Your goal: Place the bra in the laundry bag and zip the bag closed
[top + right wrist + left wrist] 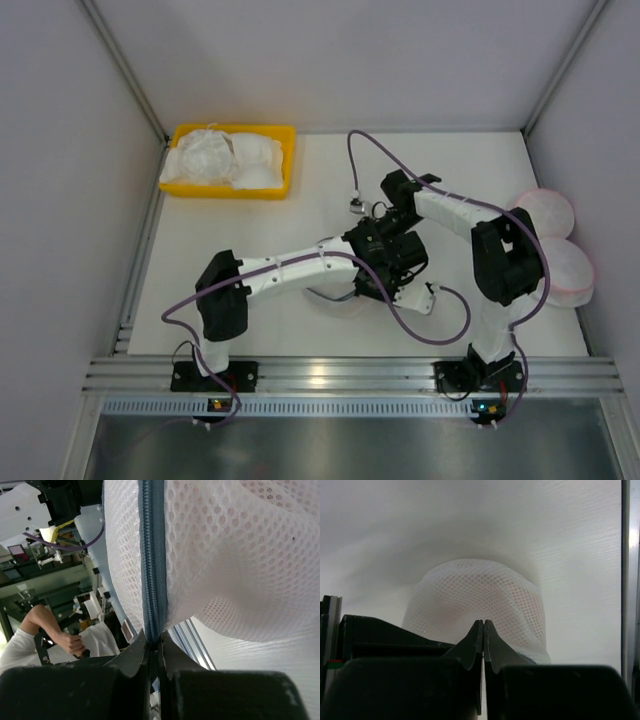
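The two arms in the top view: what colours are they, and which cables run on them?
Both the left arm and the right arm have white links and bulky black joint housings. A purple cable loops along each. The fingers are dark and taper to narrow tips.

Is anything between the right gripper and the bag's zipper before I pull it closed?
Nothing visible. The right gripper is shut directly on the blue-grey zipper of the round white mesh laundry bag, and the left gripper holds its mesh. Nothing else crosses the zipper's visible stretch.
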